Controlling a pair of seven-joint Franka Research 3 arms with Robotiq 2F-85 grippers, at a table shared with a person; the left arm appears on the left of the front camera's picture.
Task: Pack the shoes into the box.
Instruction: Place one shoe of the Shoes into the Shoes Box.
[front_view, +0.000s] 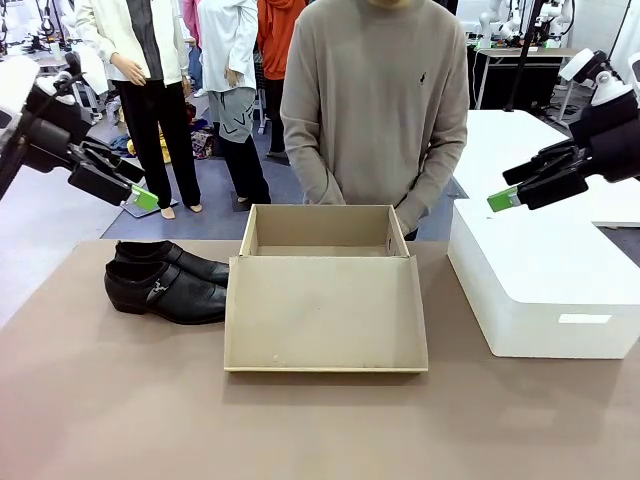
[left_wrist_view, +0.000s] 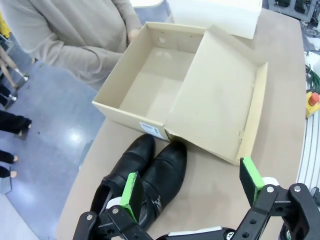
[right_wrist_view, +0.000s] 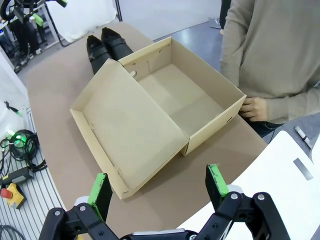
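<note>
Just ahead of the left fingers (left_wrist_view: 132, 194), which stand wide apart and hold nothing, the pair of glossy black leather dress shoes (left_wrist_view: 150, 172) sits side by side on the brown tabletop (front_view: 100, 400), toes just beside the tan cardboard shoebox (left_wrist_view: 150, 90). The right fingers (right_wrist_view: 216, 181), equally spread and empty, hang over the box, whose flap lid (right_wrist_view: 130, 125) lies open. Nothing is packed yet: both shoes are left to lift in.

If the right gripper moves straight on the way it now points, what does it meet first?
Most likely the open flap lid of the box, though the bare table before it is possible; depth is unclear.
</note>
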